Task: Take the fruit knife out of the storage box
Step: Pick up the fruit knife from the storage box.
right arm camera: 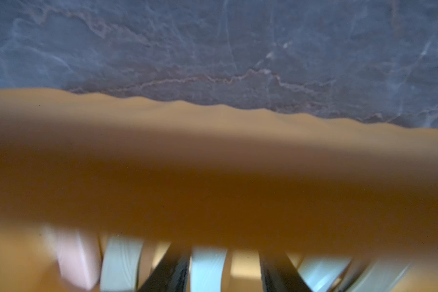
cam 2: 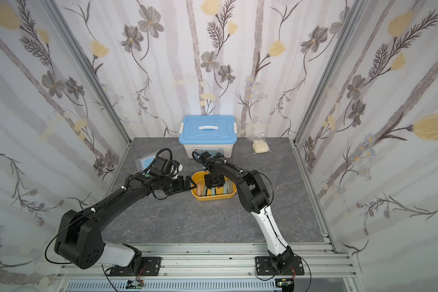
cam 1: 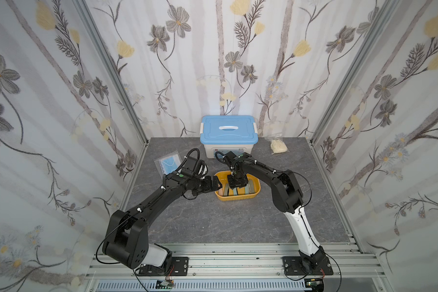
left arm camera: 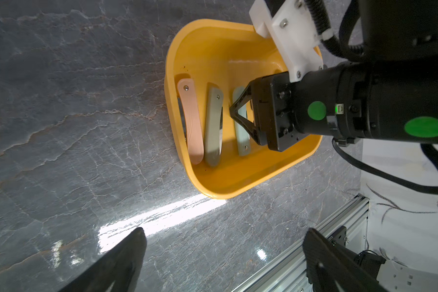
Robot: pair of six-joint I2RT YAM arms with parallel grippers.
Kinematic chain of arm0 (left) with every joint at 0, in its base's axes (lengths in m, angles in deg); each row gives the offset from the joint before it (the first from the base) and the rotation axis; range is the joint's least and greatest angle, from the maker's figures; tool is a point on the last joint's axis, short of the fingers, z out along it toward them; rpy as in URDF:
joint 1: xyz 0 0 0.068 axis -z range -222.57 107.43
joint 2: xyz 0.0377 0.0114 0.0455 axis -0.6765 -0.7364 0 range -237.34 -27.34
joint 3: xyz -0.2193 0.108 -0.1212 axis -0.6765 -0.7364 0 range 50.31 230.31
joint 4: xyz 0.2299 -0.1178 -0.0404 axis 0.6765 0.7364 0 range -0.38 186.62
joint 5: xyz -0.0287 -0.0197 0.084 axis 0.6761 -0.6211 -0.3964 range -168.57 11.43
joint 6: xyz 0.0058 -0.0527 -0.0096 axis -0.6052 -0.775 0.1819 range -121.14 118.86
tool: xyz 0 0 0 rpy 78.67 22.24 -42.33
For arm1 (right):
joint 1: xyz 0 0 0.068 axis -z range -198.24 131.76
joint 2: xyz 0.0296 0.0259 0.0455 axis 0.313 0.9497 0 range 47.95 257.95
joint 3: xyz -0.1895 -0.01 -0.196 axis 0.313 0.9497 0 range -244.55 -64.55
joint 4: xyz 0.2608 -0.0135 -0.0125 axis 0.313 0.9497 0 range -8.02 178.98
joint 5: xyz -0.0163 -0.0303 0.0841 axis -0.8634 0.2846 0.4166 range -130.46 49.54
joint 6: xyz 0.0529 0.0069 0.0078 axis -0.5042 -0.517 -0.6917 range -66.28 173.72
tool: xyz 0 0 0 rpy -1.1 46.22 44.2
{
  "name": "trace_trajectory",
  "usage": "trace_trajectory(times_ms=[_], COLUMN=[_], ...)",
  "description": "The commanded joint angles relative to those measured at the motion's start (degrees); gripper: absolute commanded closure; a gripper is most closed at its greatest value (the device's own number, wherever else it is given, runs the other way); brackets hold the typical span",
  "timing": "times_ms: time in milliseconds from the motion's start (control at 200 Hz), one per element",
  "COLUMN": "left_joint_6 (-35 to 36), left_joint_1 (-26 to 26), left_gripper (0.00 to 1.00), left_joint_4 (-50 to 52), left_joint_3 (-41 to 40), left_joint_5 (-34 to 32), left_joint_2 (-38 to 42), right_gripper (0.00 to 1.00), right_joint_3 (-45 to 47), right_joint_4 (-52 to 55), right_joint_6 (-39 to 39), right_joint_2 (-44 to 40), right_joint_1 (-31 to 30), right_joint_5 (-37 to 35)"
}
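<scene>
Pale-blue fruit knife (left arm camera: 243,146) lies in the yellow storage box (left arm camera: 213,193), beside a grey-green knife (left arm camera: 213,126) and a pink knife (left arm camera: 191,124). My right gripper (right arm camera: 220,273) straddles it, jaws part-open, not yet clamped; my left gripper (left arm camera: 223,255) hovers spread wide just beside the box.

place: robot lab test booth, def not a home | giveaways: aluminium frame posts (cam 1: 114,75) with flowery fabric walls (cam 1: 31,106) | grey marble-look tabletop (cam 1: 213,222) | robot arms (cam 1: 149,202) bolted via black base plates (cam 1: 180,264) to a slotted rail (cam 1: 225,255) along its front edge
</scene>
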Motion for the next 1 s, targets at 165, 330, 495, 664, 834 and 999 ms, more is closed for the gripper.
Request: trace_trajectory(times_ms=[165,330,495,664,834,999], left_joint_6=[-1.1,-1.2,-1.2,-1.0,-0.7,-0.5], left_joint_1=[0.0,0.0,0.0,0.0,0.0,0.0], left_gripper=[0.0,0.0,0.0,0.0,0.0,0.0], left_joint_4=[-1.8,-2.0,-2.1,-2.2,-2.3,-2.5], left_joint_3=[-1.2,-1.3,-1.3,-1.3,-1.3,-1.1], left_joint_5=[0.3,0.4,0.5,0.4,0.8,0.8], left_joint_2=[0.9,1.1,1.2,1.2,0.8,0.7], right_gripper=[0.62,0.69,0.73,0.74,0.78,0.8], right_joint_3=[1.2,1.0,0.8,0.7,0.7,0.7], right_joint_4=[3.2,3.3,3.2,3.2,3.2,3.3], right_joint_6=[-1.3,-1.5,-1.4,-1.5,-1.4,-1.4], right_joint_2=[0.4,0.4,0.6,0.5,0.4,-0.3], right_joint_1=[-1.0,-1.0,-0.9,-0.6,-0.1,0.5], right_joint_5=[-0.1,-0.3,-0.2,-0.4,-0.3,-0.1])
